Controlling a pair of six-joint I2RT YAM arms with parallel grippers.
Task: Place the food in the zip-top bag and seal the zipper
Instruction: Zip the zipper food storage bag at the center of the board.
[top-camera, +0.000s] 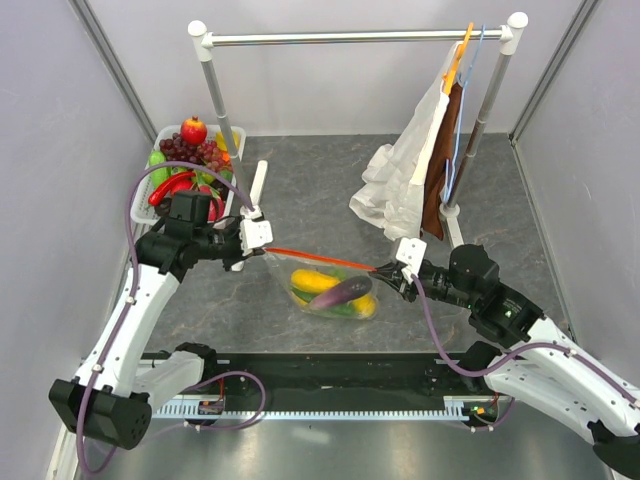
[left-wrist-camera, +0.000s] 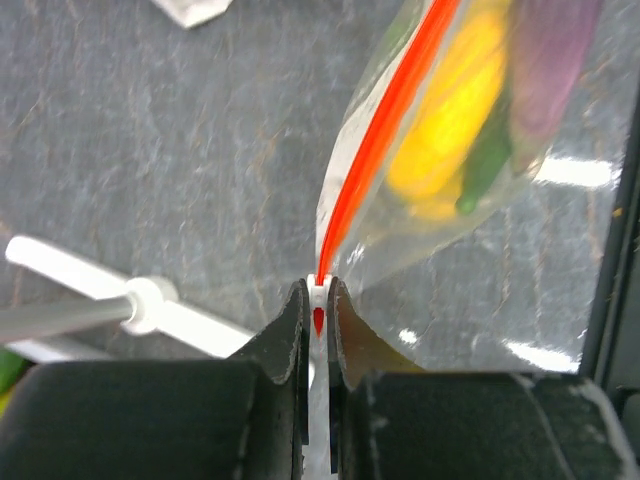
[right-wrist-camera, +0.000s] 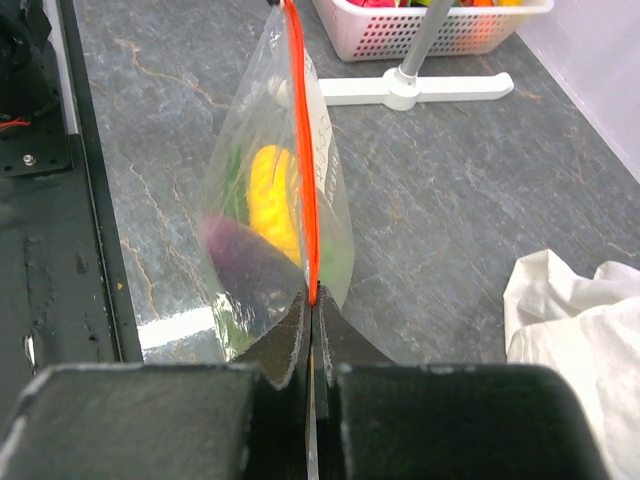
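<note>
The clear zip-top bag (top-camera: 330, 290) hangs stretched between my two grippers above the table, its orange-red zipper (top-camera: 318, 259) taut along the top. Inside lie a purple eggplant (top-camera: 345, 289), yellow fruit (top-camera: 314, 279) and something green. My left gripper (top-camera: 262, 243) is shut on the white slider (left-wrist-camera: 318, 291) at the zipper's left end. My right gripper (top-camera: 388, 272) is shut on the zipper's right end (right-wrist-camera: 312, 290). The bag with yellow and purple food shows in the left wrist view (left-wrist-camera: 450, 120) and the right wrist view (right-wrist-camera: 265, 230).
A white basket (top-camera: 160, 140) with more toy fruit, grapes (top-camera: 195, 150) and a red apple (top-camera: 194, 129), stands at the back left. A clothes rack (top-camera: 355, 38) spans the back, with white cloth (top-camera: 405, 175) hanging at right. The rack's foot (top-camera: 256, 190) lies near my left gripper.
</note>
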